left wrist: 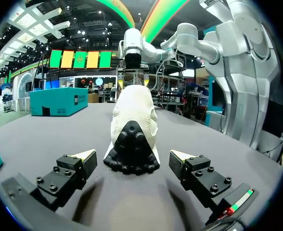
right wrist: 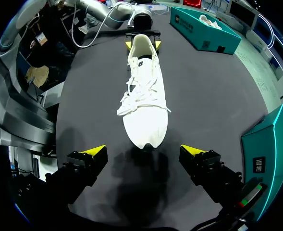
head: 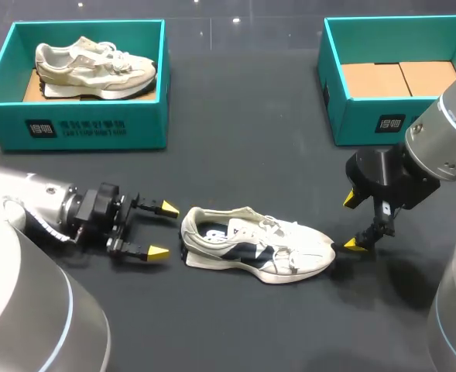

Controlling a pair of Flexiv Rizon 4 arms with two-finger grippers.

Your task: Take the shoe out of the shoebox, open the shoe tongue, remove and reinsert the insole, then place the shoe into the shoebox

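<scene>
Left gripper (head: 164,230) gapes wide just behind the heel of the shoe (head: 255,248), which lies sole-down on the table (head: 243,155) — long axis running straight to the right gripper (head: 354,222) (also spread, empty) at its toe; neither arm looks clearly nearer.

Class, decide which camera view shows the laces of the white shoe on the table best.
The right wrist view: the laces lie in full sight, seen from above along the shoe. The head view shows them small and from the side. The left wrist view shows only the heel, which hides them.
</scene>
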